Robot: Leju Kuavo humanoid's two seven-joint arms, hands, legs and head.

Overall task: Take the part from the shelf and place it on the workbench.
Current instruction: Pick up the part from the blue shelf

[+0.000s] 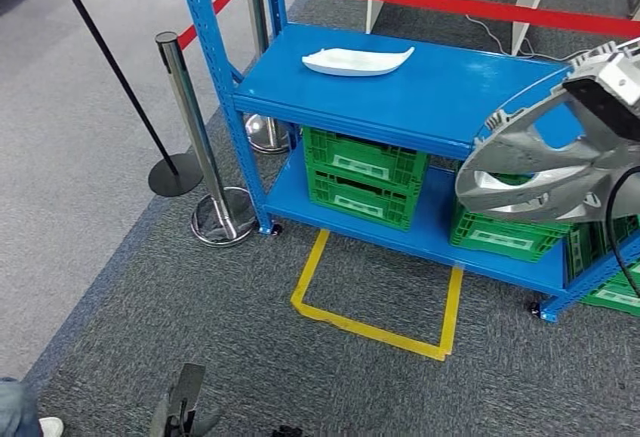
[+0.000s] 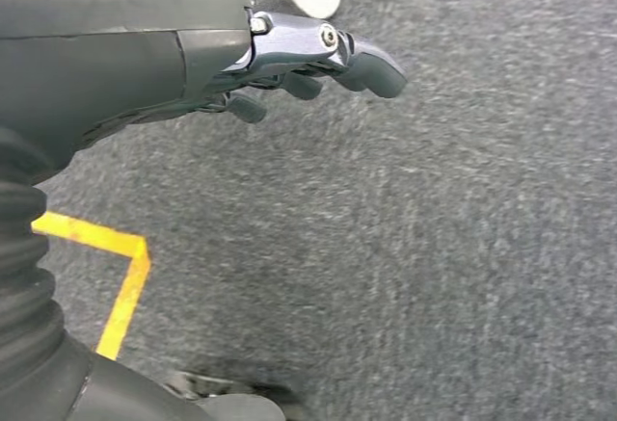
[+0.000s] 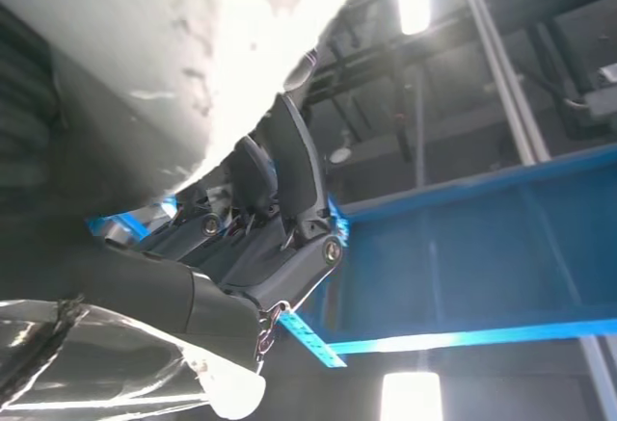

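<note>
- The left hand point(image 2: 306, 60) hangs low over the grey carpet floor point(image 2: 437, 248), fingers loosely apart and holding nothing; beside it a person's white shoe point(image 1: 51, 425) rests on the carpet.
- Two chrome stanchion posts point(image 1: 189, 117) with a red barrier belt point(image 1: 468, 5) stand just left of the blue steel shelf point(image 1: 423, 92), close enough to snag an arm or a turning body.
- A white curved plastic part point(image 1: 357, 59) lies on the shelf's top deck, well apart from either hand; green slotted plastic crates point(image 1: 365, 175) fill the lower deck.
- A yellow tape outline point(image 1: 377, 322) marks the carpet in front of the shelf.
- At the right, the right hand point(image 3: 280, 204) is clamped on a pale silver-grey ribbed part point(image 1: 543, 162), its dark fingers point(image 3: 295, 166) curled against the part's underside; the part is lifted clear of the shelf, above its right end.
- Judged from this, the pick is done and the carry is in hand. Next the robot must back away and turn toward the table without knocking the shelf frame or the posts, keeping the big part level.
</note>
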